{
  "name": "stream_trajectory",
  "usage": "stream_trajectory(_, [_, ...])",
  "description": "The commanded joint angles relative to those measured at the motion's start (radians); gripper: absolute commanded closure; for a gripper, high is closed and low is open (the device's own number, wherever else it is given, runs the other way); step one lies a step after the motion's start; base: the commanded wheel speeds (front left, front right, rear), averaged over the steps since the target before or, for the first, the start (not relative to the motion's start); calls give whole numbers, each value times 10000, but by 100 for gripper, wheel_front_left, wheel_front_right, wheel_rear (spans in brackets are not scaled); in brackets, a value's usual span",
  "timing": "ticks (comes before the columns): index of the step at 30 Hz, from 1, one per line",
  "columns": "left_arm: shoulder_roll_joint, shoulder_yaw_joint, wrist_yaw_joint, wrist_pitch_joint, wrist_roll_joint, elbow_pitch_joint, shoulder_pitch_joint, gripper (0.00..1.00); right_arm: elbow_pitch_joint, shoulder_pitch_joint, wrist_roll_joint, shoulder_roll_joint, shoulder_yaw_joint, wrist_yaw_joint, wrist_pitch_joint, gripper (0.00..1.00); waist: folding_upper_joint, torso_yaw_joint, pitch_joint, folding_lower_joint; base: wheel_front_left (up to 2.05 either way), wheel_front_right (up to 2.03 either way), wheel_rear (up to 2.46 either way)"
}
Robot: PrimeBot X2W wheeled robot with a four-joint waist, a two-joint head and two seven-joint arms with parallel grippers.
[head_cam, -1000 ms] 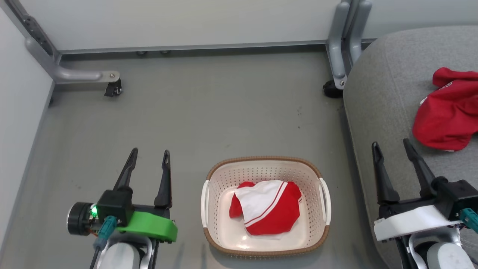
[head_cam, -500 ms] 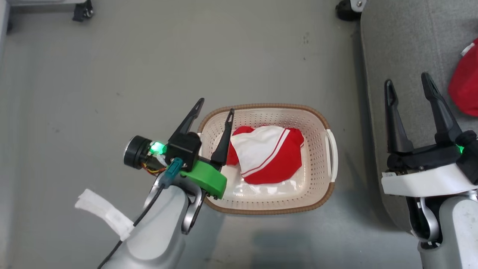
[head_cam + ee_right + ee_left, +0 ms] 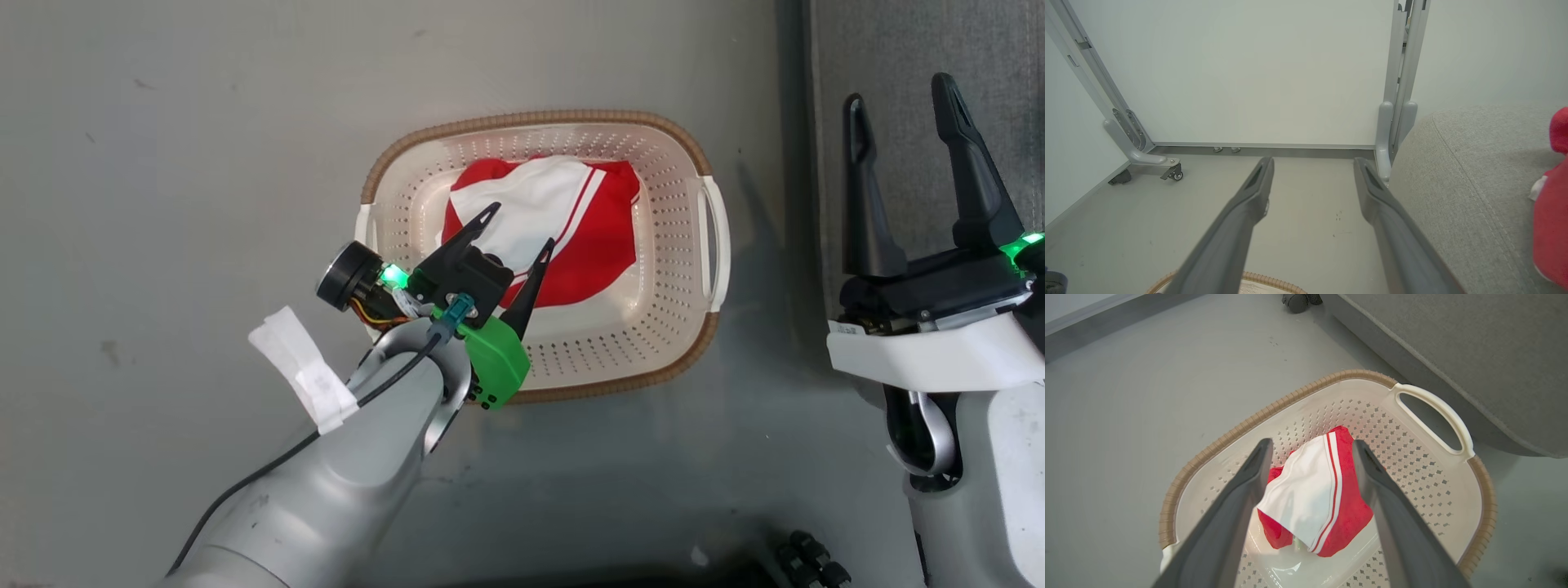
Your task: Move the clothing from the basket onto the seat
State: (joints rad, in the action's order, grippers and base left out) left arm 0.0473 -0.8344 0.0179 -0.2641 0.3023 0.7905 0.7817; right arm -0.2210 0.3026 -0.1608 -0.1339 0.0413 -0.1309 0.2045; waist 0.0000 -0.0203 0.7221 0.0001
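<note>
Item one: a cream-white perforated plastic basket with a brown woven-look rim [image 3: 531, 117] stands on the grey floor [image 3: 204, 122], just beside a large grey woven-fabric seat cushion [image 3: 1474, 343] that is cut off at the frame edges. Item two: a soft red garment with a white panel and striped trim [image 3: 604, 245] lies crumpled in the basket's bottom, and we cannot make out its underside. Item three: the left gripper [image 3: 522, 224] hangs over the garment with its fingers spread and nothing between them. We cannot tell whether they touch cloth, and its forearm hides the basket's near-left corner. Item four: the right gripper [image 3: 898, 91] is likewise spread and empty, above the seat's edge. Item five: a second red garment [image 3: 1551, 212] lies on the seat, cropped by the right wrist view's border.
</note>
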Motion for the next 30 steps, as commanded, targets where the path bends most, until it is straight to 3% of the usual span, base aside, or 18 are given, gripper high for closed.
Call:
stream_trajectory(1, [65, -137, 73, 37, 153, 284, 417, 0, 32, 223, -69, 80, 54, 3, 97, 0, 0, -763, 1054, -1, 0, 0, 0])
stream_trajectory(7, [66, -693, 182, 233, 645, 1549, 1384, 0, 142, 468, -196, 166, 247, 3, 309, 0, 0, -1232, 1858, -1, 0, 0, 0])
stream_trajectory(21, [146, -1322, -13, 677, 555, 4412, 3070, 0, 526, 780, -541, 445, 701, 3, 605, 0, 0, -2192, 3048, -1, 0, 0, 0])
stream_trajectory(30, [647, -1351, 452, 1200, 572, 4896, 3532, 0, 582, 912, -720, 551, 868, 3, 616, 0, 0, -2501, 3378, -1, 0, 0, 0])
